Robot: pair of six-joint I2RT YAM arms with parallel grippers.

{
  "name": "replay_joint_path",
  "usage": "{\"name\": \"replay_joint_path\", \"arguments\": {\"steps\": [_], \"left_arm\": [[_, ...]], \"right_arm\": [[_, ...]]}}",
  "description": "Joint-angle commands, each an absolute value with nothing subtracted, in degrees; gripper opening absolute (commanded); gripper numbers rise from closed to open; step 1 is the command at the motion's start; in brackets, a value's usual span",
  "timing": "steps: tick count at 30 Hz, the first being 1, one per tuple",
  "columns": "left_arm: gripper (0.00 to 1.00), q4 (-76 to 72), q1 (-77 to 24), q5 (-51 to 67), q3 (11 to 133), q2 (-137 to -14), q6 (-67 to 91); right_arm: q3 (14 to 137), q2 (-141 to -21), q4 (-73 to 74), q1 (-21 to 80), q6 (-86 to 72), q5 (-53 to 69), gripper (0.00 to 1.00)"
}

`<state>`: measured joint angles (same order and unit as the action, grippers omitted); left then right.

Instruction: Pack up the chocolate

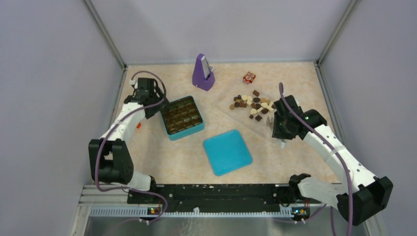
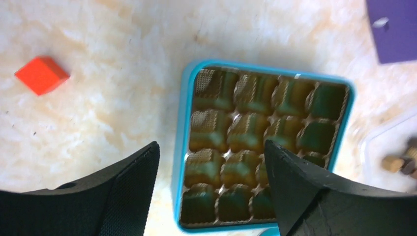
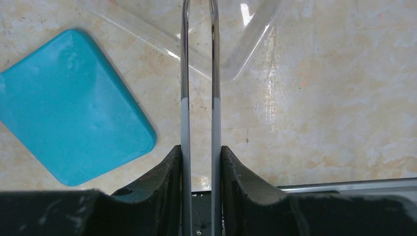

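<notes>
The chocolate (image 1: 252, 105), several dark, light brown and cream pieces, lies on a clear plastic tray (image 1: 255, 123) at the back right. A few pieces show at the right edge of the left wrist view (image 2: 399, 162). The teal box (image 1: 187, 133) with an empty gold compartment insert stands left of centre. My left gripper (image 1: 147, 93) is open and empty, and hovers over the box's back left corner. My right gripper (image 1: 281, 129) is shut on metal tongs (image 3: 185, 73). The tongs reach over the clear tray's corner (image 3: 246, 44); their tips show just left of the gripper.
The teal lid (image 1: 227, 152) lies flat at centre front, also in the right wrist view (image 3: 69, 108). A purple upright object (image 1: 203, 73) and a red-and-white cube (image 1: 249, 77) stand at the back. A small orange-red block (image 2: 42, 74) lies left of the box.
</notes>
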<state>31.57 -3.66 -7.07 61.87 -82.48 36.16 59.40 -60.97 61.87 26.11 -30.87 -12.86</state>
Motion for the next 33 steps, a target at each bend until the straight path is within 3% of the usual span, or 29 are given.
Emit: {"name": "replay_joint_path", "arguments": {"steps": [1, 10, 16, 24, 33], "left_arm": [[0.83, 28.8, -2.7, -10.0, 71.0, -91.5, 39.9], [0.85, 36.8, -0.8, -11.6, 93.6, -110.5, 38.2], [0.85, 39.6, -0.9, -5.1, 99.8, -118.2, 34.4], [0.87, 35.3, -1.6, 2.2, 85.5, -112.7, 34.6], [0.88, 34.5, -5.7, 5.3, 80.1, -109.6, 35.5]], "right_arm": [[61.5, -61.7, 58.6, 26.8, -29.2, -12.5, 0.00], [61.1, -60.2, 57.9, 26.8, -29.3, -12.0, 0.00], [60.8, -59.4, 58.2, 26.8, -29.3, -12.5, 0.00], [62.4, -59.1, 58.6, 26.9, -29.2, -13.3, 0.00], [62.3, -59.3, 58.6, 26.9, -29.1, -13.9, 0.00]]}}
